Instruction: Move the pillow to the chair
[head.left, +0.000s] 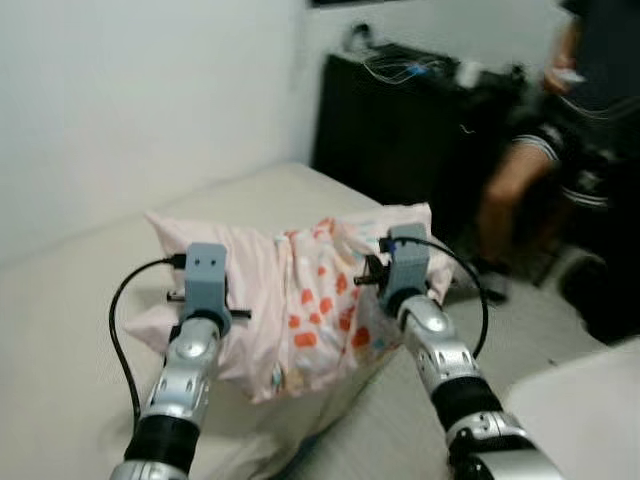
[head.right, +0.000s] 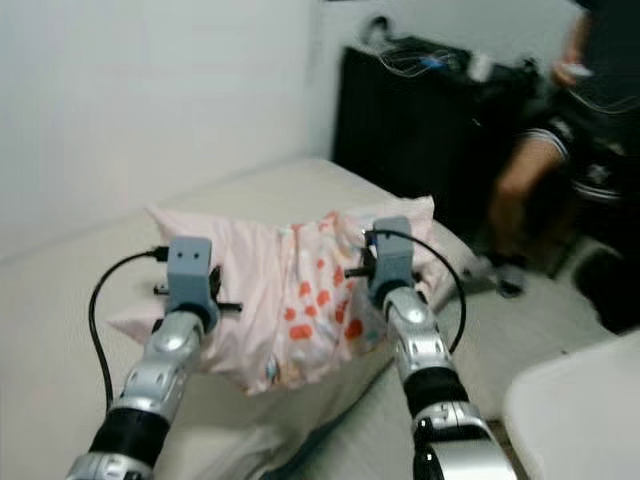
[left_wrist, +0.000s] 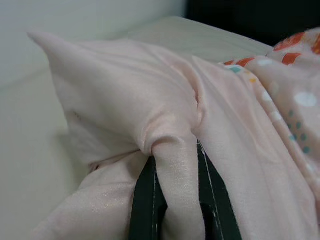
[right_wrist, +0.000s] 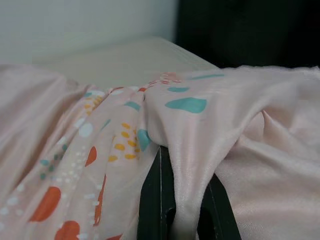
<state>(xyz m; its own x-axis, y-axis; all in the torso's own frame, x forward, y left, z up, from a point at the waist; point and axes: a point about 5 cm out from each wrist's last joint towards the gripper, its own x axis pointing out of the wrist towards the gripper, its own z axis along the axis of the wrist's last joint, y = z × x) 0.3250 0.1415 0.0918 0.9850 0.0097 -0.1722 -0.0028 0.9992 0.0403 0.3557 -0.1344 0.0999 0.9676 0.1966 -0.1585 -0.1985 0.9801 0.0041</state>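
Observation:
A pale pink pillow (head.left: 300, 300) with orange and teal spots hangs lifted above a beige bed (head.left: 70, 300), sagging between my two arms. My left gripper (left_wrist: 175, 210) is shut on a pinched fold of the pillow's plain pink left side. My right gripper (right_wrist: 182, 210) is shut on a fold at its patterned right side. From the head views both grippers are in plain view against the fabric, with their grey wrist blocks (head.left: 205, 275) (head.left: 408, 258) and black finger bars showing. The black fingers (left_wrist: 145, 200) (right_wrist: 152, 200) clamp cloth between them.
A white wall (head.left: 140, 90) runs behind the bed. A dark cabinet (head.left: 400, 120) with cables on top stands at the back right. A person (head.left: 560, 130) in dark shorts sits beside it. A pale surface (head.left: 590, 410) sits at the near right.

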